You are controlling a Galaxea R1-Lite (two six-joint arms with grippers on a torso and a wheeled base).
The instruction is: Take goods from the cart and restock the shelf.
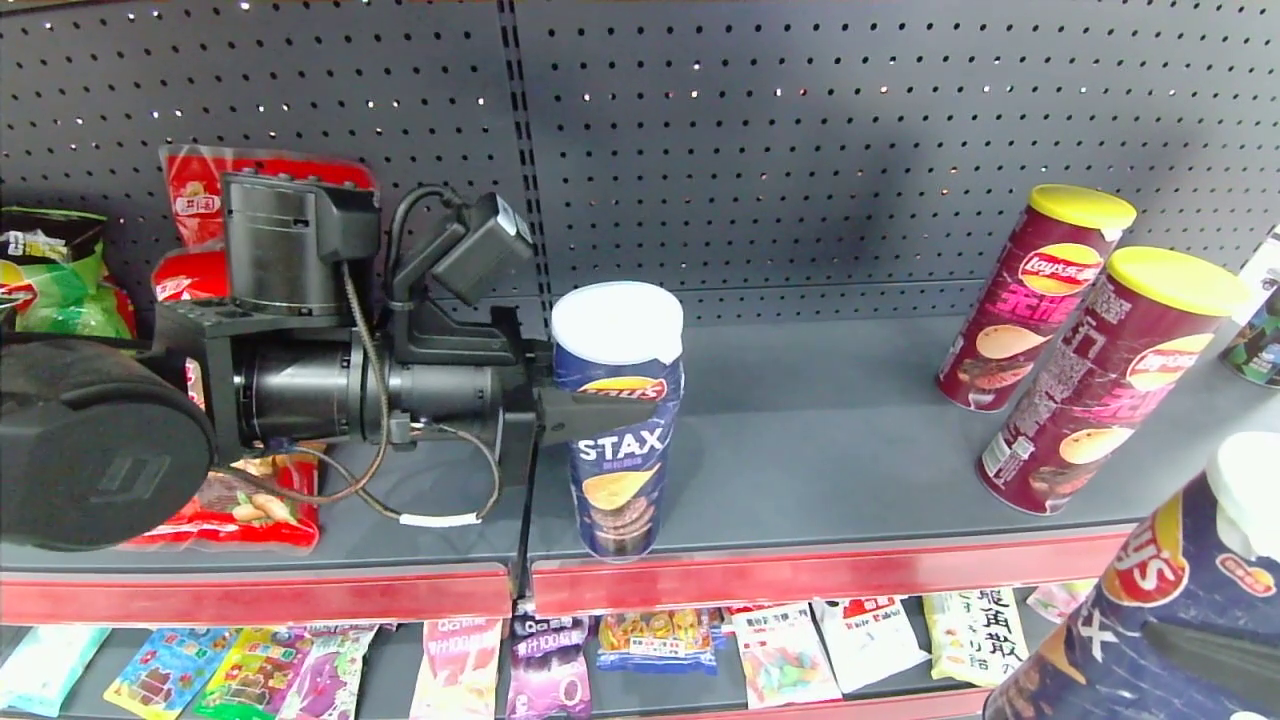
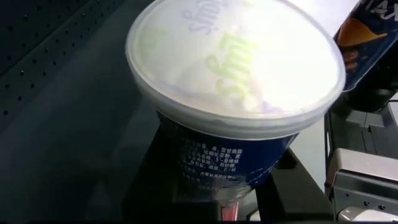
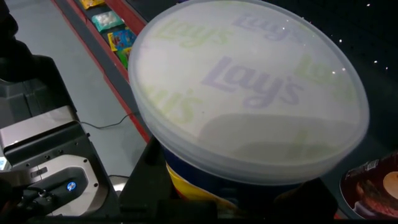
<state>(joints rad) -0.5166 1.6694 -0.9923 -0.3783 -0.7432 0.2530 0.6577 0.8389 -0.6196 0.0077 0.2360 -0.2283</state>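
A blue chip can with a white lid stands upright on the grey shelf, close to its red front edge. My left gripper is shut on it at mid-height, coming in from the left. The left wrist view looks down on the same can's lid, with my left gripper closed around the body below it. At the lower right, off the shelf, a second blue can is tilted in my right gripper. Its lid is close to the right wrist camera.
Two maroon cans with yellow lids stand at the shelf's right, another can past them. Red snack bags and a green bag lie at the left. Free shelf lies between. Packets fill the lower shelf.
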